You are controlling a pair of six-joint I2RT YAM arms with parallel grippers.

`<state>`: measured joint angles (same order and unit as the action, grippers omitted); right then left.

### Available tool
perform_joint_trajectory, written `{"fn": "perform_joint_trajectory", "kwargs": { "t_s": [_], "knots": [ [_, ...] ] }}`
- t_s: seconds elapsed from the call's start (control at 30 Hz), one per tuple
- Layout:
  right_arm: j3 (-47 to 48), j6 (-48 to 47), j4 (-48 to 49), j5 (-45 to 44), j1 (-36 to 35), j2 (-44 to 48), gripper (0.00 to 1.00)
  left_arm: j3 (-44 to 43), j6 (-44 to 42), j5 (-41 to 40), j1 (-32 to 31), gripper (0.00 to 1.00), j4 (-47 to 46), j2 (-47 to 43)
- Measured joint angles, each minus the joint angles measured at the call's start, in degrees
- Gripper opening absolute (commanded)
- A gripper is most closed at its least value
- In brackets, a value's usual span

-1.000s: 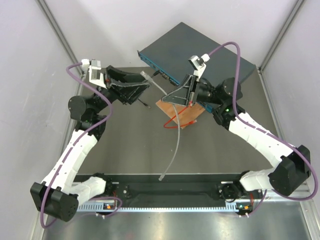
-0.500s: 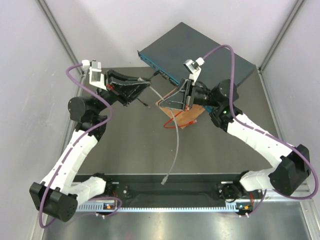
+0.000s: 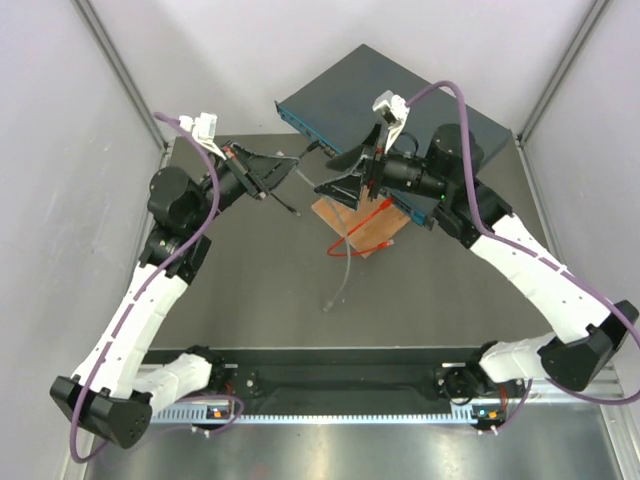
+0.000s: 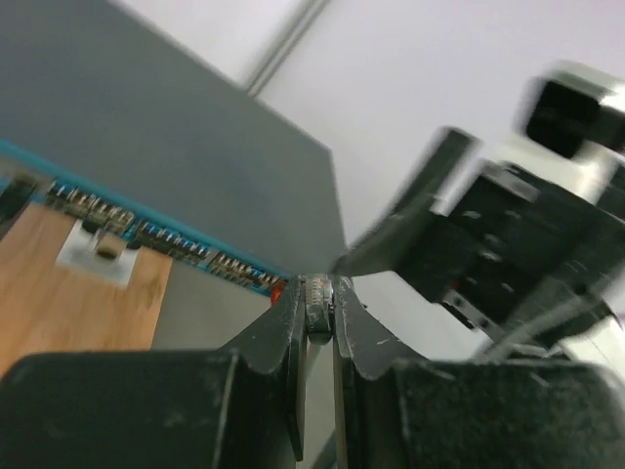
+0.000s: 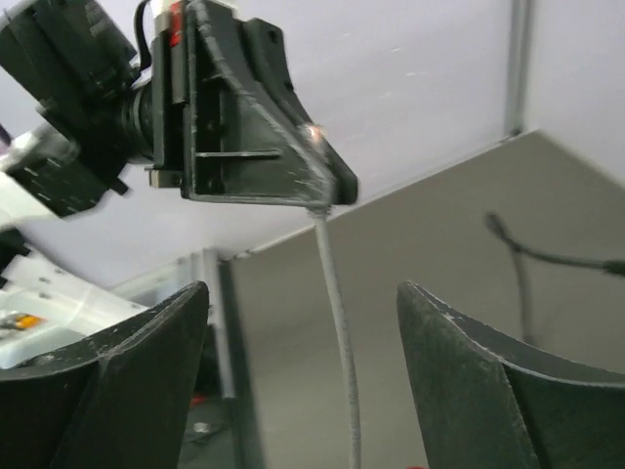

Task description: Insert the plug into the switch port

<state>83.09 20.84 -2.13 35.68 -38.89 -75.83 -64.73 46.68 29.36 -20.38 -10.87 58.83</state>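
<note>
My left gripper [image 3: 296, 166] is shut on the grey cable's connector [image 4: 318, 303]. It is held up in front of the switch [image 3: 400, 90]. The grey cable [image 3: 338, 270] hangs from it to the table. My right gripper [image 3: 328, 173] is open just right of the left one, with the grey cable [image 5: 337, 322] running untouched between its fingers. The switch port row [image 4: 146, 233] lies along the box's front face. The thin red cable [image 3: 365, 238] loops over a wooden board [image 3: 350, 215]. The red cable's plug is in view on the board.
A black cable [image 3: 284, 206] lies on the table below my left gripper and shows as black cable [image 5: 547, 256] in the right wrist view. A white clip [image 4: 98, 254] sits on the board. White walls close in on both sides.
The left gripper closed on the grey connector. The right gripper opened, let go of the grey cable and moved slightly toward the switch. The cable's free end slid away from the near edge.
</note>
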Motion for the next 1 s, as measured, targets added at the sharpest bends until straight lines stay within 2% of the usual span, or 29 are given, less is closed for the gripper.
{"fn": "perform_joint_trajectory", "kwargs": {
  "t_s": [0.1, 0.17, 0.27, 0.43, 0.63, 0.7, 0.83, 0.87, 0.93, 1.0],
  "knots": [
    [3.45, -9.68, -4.33, -4.46, -3.41, 0.04, 0.69, -6.34, 0.22, -5.51, -1.42, 0.0, 13.44, 1.64],
    [4.33, -16.72, -6.67, -7.78, -7.65, 0.07, 0.65, -8.74, 1.14, -8.44, -1.81, 0.0, 19.3, 2.23],
    [4.33, -24.15, -9.79, -12.5, -12.46, -0.13, 0.63, -8.83, 2.16, -10.99, -1.84, 0.0, 24.68, 1.95],
    [4.33, -32.06, -12.0, -19.85, -15.45, -1.33, 0.63, -8.83, 2.75, -12.39, -1.86, 0.0, 29.49, 1.81],
    [4.31, -37.05, -12.13, -27.17, -16.87, -3.02, 0.59, -8.81, 2.49, -12.31, -1.95, 0.0, 31.32, 1.09],
    [4.28, -38.16, -12.11, -28.44, -17.49, -3.52, 0.54, -8.81, 2.47, -12.31, -2.05, 0.0, 31.67, 0.68],
    [3.89, -39.8, -12.07, -29.55, -18.64, -4.24, 0.4, -8.76, 2.51, -12.33, -2.23, 0.0, 31.87, -0.24],
    [3.78, -39.98, -12.28, -29.68, -18.84, -4.33, 0.32, -8.74, 2.54, -12.33, -2.23, 0.0, 31.87, -0.42],
    [3.56, -40.46, -12.31, -30.08, -19.1, -4.52, 0.25, -8.74, 2.69, -12.26, -2.23, 0.0, 31.85, -0.7],
    [3.56, -40.83, -12.28, -30.6, -19.12, -4.9, 0.11, -8.74, 2.8, -12.13, -2.23, 0.0, 31.82, -0.74]
  ]
}}
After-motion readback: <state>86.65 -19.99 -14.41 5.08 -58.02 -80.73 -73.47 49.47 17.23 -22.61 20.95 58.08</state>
